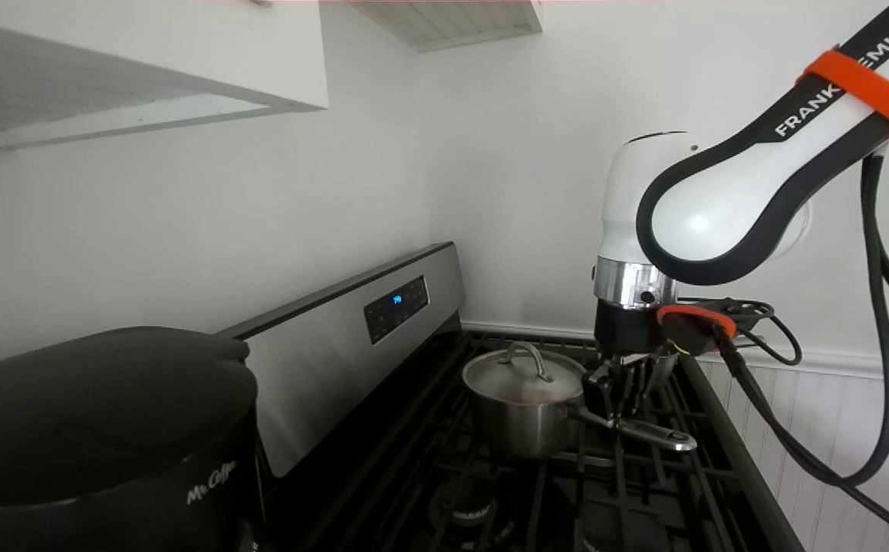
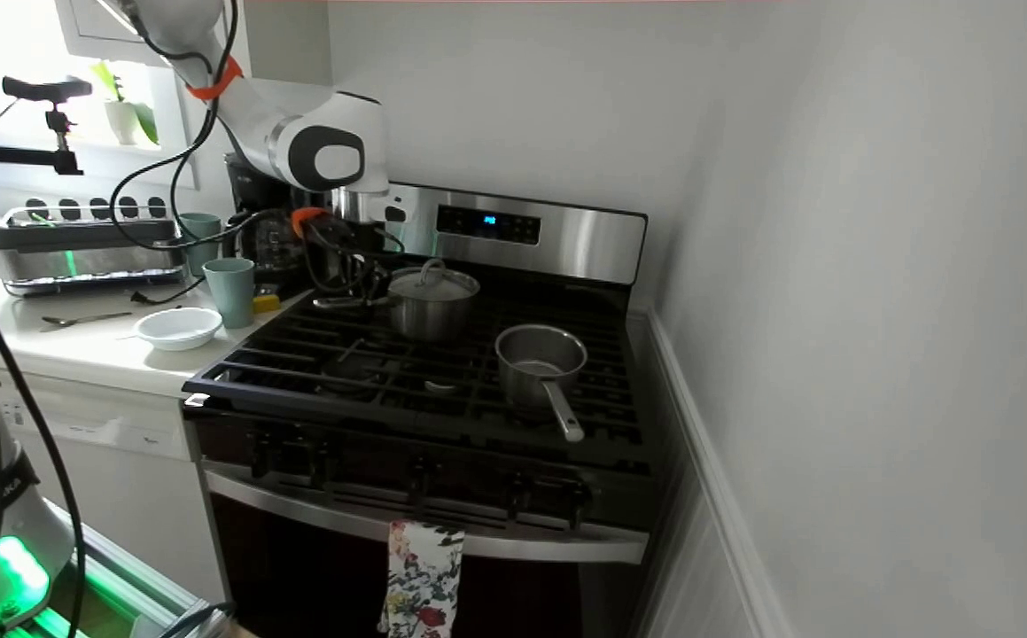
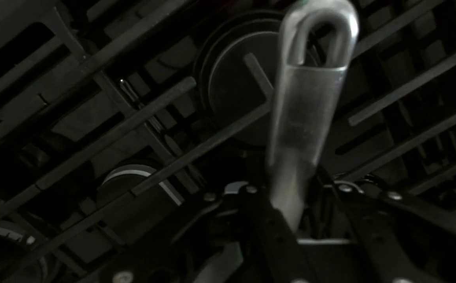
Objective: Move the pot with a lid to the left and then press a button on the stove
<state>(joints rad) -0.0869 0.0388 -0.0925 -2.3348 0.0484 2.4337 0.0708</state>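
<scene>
Pale walls [image 2: 876, 266] meet behind and beside a black gas stove [image 2: 469, 478], its surface [image 2: 336, 406] covered with dark grates; we give left and right as seen from the stove's front. A stainless back panel [image 2: 584, 248] rises along the back edge of the surface and carries a small lit blue display [image 2: 489, 221], too blurred for us to read.

The shiny steel pot [image 1: 532, 429] stands upright near the back edge, left of the middle, its round lid [image 1: 502, 387] on top, fitted with an arched metal loop. Its long straight handle [image 1: 655, 435] points toward the left edge. The robot's white and black arm [image 1: 766, 184] reaches in from beyond that edge, and its tool [image 3: 292, 171] points down, straddling the handle. In the wrist view we see two black fingers [image 3: 269, 224] a little apart, one on each side of the handle; we cannot tell whether they press on it.

A smaller lidless steel saucepan [image 2: 522, 390] stands near the front right corner, its own handle aimed at the front edge. Beyond the left edge lies a white counter [image 2: 79, 350] holding a white bowl [image 2: 178, 328], two pale green cups [image 2: 231, 297] and a black coffee maker [image 1: 107, 429]. A floral towel [image 2: 423, 576] hangs below the front edge.
</scene>
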